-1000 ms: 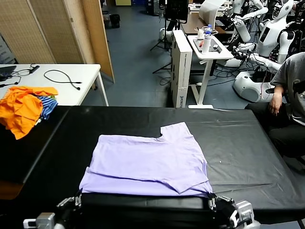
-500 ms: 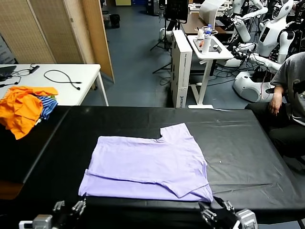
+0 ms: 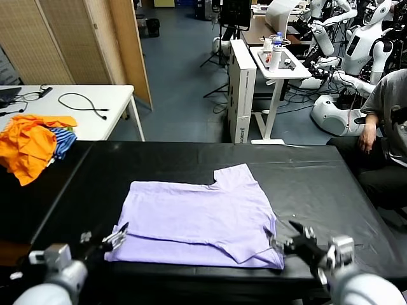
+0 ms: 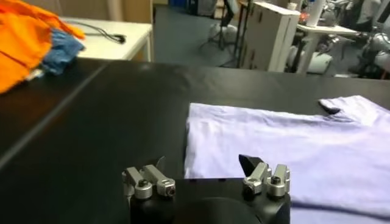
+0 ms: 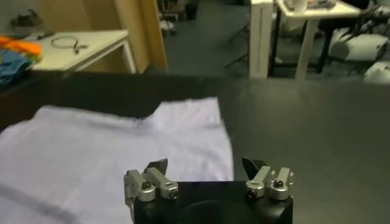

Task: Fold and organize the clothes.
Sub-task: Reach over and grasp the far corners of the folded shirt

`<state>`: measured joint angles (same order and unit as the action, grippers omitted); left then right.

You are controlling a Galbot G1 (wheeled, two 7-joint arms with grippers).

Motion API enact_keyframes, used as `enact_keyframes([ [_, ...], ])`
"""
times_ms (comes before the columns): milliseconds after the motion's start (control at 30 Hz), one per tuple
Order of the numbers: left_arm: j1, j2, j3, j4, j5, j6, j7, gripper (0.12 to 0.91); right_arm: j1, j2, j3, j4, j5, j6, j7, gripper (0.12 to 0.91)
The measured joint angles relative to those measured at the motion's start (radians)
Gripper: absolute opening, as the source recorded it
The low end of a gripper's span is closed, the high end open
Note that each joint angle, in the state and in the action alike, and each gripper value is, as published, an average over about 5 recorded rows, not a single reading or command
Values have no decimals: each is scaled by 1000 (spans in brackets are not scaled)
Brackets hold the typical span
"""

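Note:
The pale lavender T-shirt point(image 3: 200, 219) lies partly folded on the black table point(image 3: 318, 184), one sleeve pointing to the far side. No printed patch shows. It also shows in the left wrist view point(image 4: 286, 140) and the right wrist view point(image 5: 109, 146). My left gripper point(image 3: 113, 240) is open and empty at the shirt's near left corner; in its own view point(image 4: 204, 164) the shirt's edge lies just beyond the jaws. My right gripper point(image 3: 283, 241) is open and empty at the shirt's near right corner, over the shirt's side edge in its own view point(image 5: 205, 165).
Orange garments point(image 3: 28, 143) with a blue-striped cloth point(image 3: 63, 141) lie heaped at the table's far left. A white table point(image 3: 82, 105) with a cable stands behind them. A person point(image 3: 388, 121) sits at the right. A white cart point(image 3: 280, 67) stands beyond.
Both grippers have come up from below the table's near edge and moved forward to the shirt's two near corners. The shirt's near edge has moved slightly toward the near side.

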<state>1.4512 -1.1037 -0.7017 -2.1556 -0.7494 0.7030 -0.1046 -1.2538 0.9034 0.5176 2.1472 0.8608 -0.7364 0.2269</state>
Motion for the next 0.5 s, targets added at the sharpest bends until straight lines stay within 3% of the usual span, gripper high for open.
enact_keyframes([
  [500, -400, 49, 217, 362, -29, 12, -6, 907, 366, 41, -255, -323, 16, 0, -8, 907],
])
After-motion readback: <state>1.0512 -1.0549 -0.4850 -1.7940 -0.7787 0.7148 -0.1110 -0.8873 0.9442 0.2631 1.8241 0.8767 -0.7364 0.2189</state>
